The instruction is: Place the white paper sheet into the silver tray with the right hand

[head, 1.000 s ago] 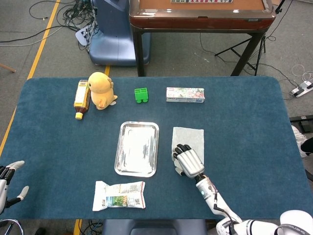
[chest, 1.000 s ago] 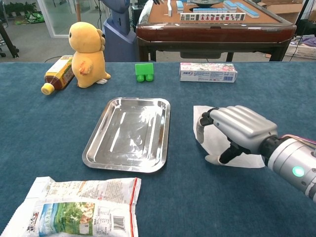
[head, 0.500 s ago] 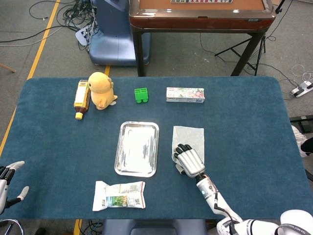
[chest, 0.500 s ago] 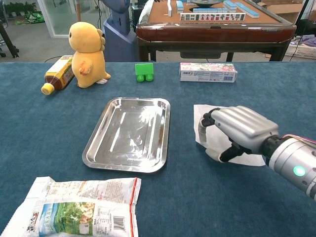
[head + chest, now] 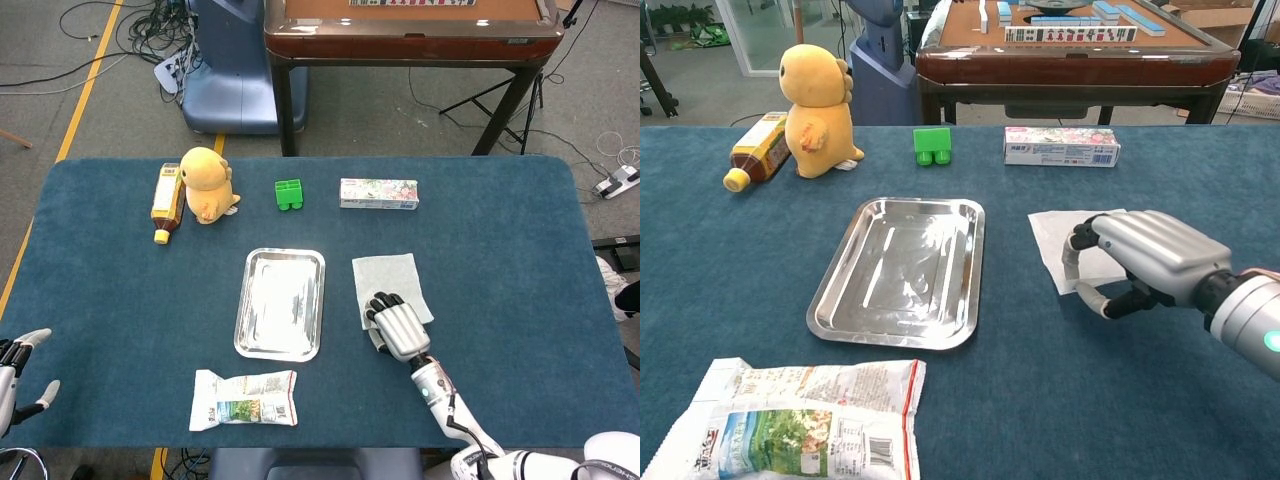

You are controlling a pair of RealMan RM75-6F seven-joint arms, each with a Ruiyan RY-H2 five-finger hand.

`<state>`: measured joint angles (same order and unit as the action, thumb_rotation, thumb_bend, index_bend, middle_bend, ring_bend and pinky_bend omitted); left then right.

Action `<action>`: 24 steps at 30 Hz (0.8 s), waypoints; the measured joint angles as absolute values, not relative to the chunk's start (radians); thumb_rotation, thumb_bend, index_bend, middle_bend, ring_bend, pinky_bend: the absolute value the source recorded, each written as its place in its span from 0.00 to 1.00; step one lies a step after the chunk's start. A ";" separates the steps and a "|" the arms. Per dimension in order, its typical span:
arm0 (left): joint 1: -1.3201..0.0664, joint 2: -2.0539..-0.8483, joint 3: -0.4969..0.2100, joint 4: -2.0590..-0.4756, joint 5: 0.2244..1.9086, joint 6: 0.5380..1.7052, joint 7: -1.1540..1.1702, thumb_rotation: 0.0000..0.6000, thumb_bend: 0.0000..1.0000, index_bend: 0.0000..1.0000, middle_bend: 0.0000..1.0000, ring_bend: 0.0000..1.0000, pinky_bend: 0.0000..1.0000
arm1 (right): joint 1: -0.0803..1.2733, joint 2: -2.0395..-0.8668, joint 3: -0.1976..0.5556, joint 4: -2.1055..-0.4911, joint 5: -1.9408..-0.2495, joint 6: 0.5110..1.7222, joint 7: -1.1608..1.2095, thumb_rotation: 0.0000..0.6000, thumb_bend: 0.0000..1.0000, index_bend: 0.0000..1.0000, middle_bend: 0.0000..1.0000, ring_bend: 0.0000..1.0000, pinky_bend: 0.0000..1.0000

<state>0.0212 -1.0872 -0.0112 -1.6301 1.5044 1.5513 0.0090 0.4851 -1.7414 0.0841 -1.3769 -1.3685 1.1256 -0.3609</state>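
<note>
The white paper sheet (image 5: 390, 278) (image 5: 1058, 243) lies skewed on the blue table cloth, just right of the silver tray (image 5: 246, 300) (image 5: 840, 290). The tray holds nothing. My right hand (image 5: 398, 325) (image 5: 1145, 265) covers the sheet's near edge. Its fingers are curled down over the paper and the thumb is tucked in below, pinching that edge. The part of the sheet under the palm is hidden. My left hand (image 5: 20, 372) hangs off the table's near left corner, fingers apart and holding nothing.
Along the far side stand a tea bottle (image 5: 166, 200), a yellow plush (image 5: 207, 183), a green block (image 5: 289, 194) and a flat printed box (image 5: 378, 193). A snack bag (image 5: 245, 398) lies near the front edge, below the tray.
My right hand has moved to the right, curling tighter. The paper has turned and slid with it, its near edge gathered under the fingers. The left hand has not moved.
</note>
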 measured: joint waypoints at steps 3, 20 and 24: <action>0.021 -1.087 -0.011 -1.630 1.504 1.552 0.009 1.00 0.25 0.20 0.22 0.21 0.13 | 0.477 -1.729 0.086 -1.385 -1.374 1.144 -0.343 1.00 0.54 0.56 0.34 0.18 0.27; 0.026 -1.075 -0.009 -1.645 1.506 1.560 0.018 1.00 0.25 0.20 0.22 0.21 0.13 | 0.532 -1.585 0.215 -1.478 -1.423 1.196 -0.259 1.00 0.55 0.57 0.36 0.18 0.27; 0.032 -1.071 -0.007 -1.654 1.507 1.567 0.024 1.00 0.25 0.20 0.22 0.21 0.13 | 0.596 -1.558 0.273 -1.497 -1.440 1.175 -0.244 1.00 0.55 0.57 0.36 0.18 0.27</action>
<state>0.0317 -1.0709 -0.0073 -1.6539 1.5069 1.5672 0.0238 0.5961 -1.5581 0.2733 -1.4972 -1.4404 1.1745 -0.2436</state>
